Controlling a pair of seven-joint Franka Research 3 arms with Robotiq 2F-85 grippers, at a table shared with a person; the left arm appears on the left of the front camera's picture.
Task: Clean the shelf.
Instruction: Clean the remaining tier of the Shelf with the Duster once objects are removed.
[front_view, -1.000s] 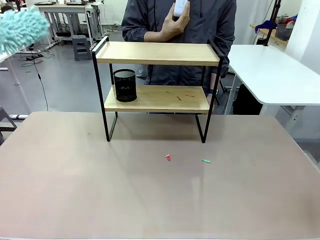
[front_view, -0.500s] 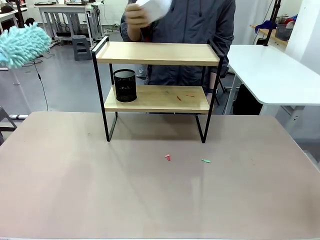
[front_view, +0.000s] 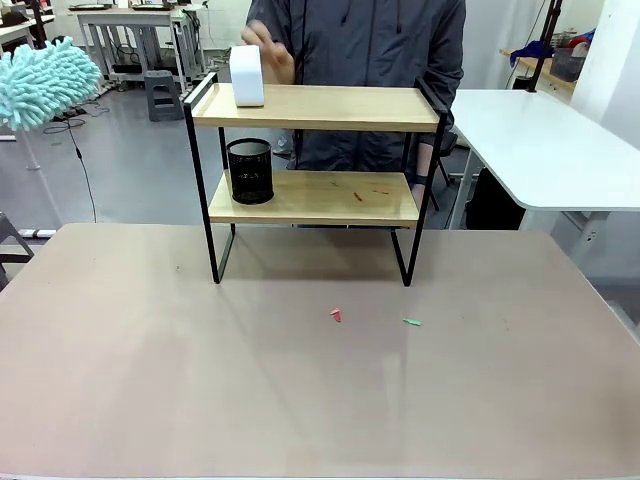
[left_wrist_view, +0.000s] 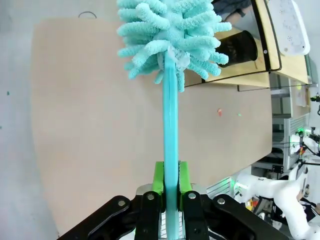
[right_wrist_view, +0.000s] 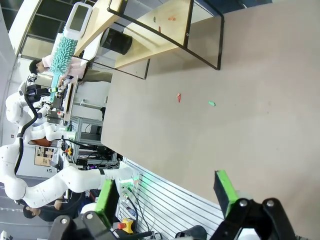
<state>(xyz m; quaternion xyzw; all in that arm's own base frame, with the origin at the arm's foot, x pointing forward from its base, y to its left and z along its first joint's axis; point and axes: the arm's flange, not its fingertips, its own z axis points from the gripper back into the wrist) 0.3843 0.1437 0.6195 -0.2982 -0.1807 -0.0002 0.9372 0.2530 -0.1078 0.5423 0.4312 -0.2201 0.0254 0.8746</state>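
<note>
In the front view, the shelf (front_view: 315, 108) is seen at the far side of the table (front_view: 150, 380). A fluffy turquoise duster (front_view: 45, 82) is raised high at the left edge, well apart from it. A white box (front_view: 247, 76) is stood on the left end of the top board, with a person's hand (front_view: 272, 55) just behind it. A black mesh cup (front_view: 250, 171) and small scraps (front_view: 358, 196) are seen on the lower board.

In the left wrist view, the grip is made plain: the left gripper (left_wrist_view: 171, 175) is clamped tight on the duster's handle. The head is pointed away from the wrist, and the shelf is seen sideways at the upper right, just past the head.

In the right wrist view, the right gripper (right_wrist_view: 166, 184) is spread wide with nothing between its pads, poised above the table. The shelf is seen well off at the top. A red scrap (right_wrist_view: 178, 97) and a green scrap (right_wrist_view: 211, 103) are shown on the table between.
</note>
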